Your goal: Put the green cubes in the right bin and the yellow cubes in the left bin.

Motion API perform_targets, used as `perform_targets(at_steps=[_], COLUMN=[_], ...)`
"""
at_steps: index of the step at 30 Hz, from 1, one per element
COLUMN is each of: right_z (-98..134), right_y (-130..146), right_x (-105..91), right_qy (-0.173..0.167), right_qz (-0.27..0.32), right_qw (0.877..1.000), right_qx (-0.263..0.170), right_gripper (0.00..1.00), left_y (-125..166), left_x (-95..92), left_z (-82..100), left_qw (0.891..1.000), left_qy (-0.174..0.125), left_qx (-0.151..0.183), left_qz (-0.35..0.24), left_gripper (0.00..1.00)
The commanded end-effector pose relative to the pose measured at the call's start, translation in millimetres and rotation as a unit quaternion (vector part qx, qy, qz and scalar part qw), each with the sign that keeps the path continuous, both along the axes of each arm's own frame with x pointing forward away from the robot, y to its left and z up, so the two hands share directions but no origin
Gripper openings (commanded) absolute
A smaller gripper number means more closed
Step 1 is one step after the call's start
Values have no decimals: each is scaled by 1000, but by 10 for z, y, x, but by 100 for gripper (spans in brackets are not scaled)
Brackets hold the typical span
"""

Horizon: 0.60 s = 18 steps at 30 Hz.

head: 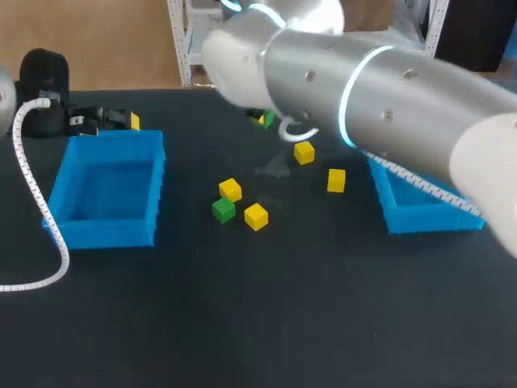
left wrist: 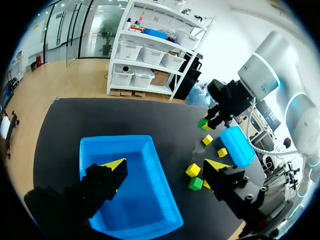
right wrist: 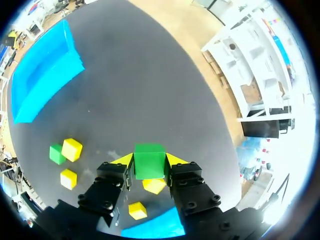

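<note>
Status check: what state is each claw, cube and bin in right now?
Left claw: open, holding nothing.
Right claw: shut on the green cube.
Other green cube: loose on table.
Four yellow cubes: loose on table.
Left bin: empty.
Right bin: mostly hidden, contents unclear.

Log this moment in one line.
right tool: shut on green cube | left tool: open, beside left bin | table: four yellow cubes, loose green cube
</note>
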State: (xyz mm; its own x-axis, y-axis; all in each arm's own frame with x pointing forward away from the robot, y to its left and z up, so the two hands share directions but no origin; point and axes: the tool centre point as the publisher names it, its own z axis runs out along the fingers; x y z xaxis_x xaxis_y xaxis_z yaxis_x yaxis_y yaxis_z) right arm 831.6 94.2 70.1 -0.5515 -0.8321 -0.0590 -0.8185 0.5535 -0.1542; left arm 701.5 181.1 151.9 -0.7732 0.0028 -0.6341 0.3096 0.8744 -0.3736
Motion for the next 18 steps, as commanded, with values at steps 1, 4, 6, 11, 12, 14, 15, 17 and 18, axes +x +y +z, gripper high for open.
perform_targets(at_steps=[1,4,6,11,12,14,15,17,18], right_z=[182,277,340,424,431,442,454,471,477], right_y=[-368,-541,-651,-953,-1015,-1128,-1186,-1298,-1352], right_x=[-252,-270,-300,-341,-350,-367,-381,-399,-410], right_qy=[-34,-41,-48,-59,-60,-62,-64,-67,-67], right_qz=[-2,-13,-20,-44,-51,-61,-67,-78,-82], right_qw=[999,998,998,996,995,994,994,992,992], right_qx=[37,42,44,57,59,62,64,71,73], right_gripper=[0,0,0,0,0,0,0,0,0], left_y=[14,14,14,14,14,14,14,14,14], left_x=[-1,-1,-1,-1,-1,-1,-1,-1,-1], left_z=[-11,-11,-11,-11,-11,-11,-11,-11,-11], left_qw=[1000,1000,1000,1000,1000,1000,1000,1000,1000], left_qy=[-2,-2,-2,-2,-2,-2,-2,-2,-2], left_qx=[-3,-3,-3,-3,-3,-3,-3,-3,-3], left_qz=[-2,-2,-2,-2,-2,-2,-2,-2,-2], left_gripper=[100,100,100,100,100,100,100,100,100])
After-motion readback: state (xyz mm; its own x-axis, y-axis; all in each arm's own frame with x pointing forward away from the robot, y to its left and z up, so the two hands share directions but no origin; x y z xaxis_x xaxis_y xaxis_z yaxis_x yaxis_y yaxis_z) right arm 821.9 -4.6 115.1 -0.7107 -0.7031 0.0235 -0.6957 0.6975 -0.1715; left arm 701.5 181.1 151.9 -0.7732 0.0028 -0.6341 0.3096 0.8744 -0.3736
